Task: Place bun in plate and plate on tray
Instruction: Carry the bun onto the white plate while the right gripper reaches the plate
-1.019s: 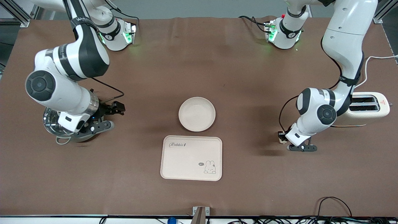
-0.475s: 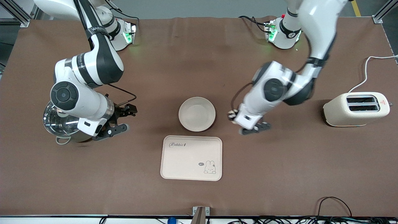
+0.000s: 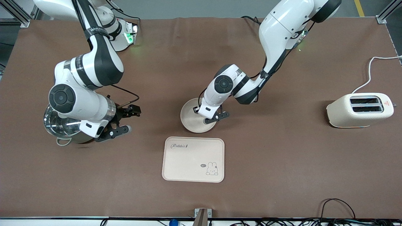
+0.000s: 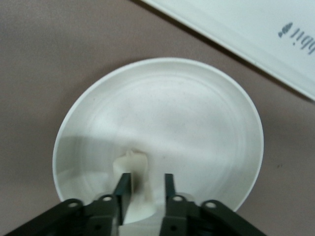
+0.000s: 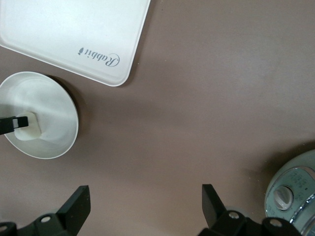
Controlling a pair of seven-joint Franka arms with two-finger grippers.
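My left gripper (image 3: 196, 110) is over the round cream plate (image 3: 191, 122), opening to let go of the small cream bun (image 4: 133, 167). In the left wrist view the gripper (image 4: 146, 184) is letting go of the bun low inside the plate (image 4: 197, 123), near its rim. The right wrist view also shows the bun (image 5: 28, 127) in the plate (image 5: 54, 123). The Rabbit tray (image 3: 193, 160) lies bare, nearer to the front camera than the plate. My right gripper (image 3: 130, 111) is open and empty over bare table (image 5: 146, 206), toward the right arm's end.
A metal pot with a glass lid (image 3: 59, 124) stands under the right arm's wrist and shows in the right wrist view (image 5: 295, 191). A cream toaster (image 3: 359, 110) with a white cord stands at the left arm's end of the table.
My left arm swung with the bun from beside the toaster to over the plate. My right gripper shifted a little from over the pot toward the table's middle.
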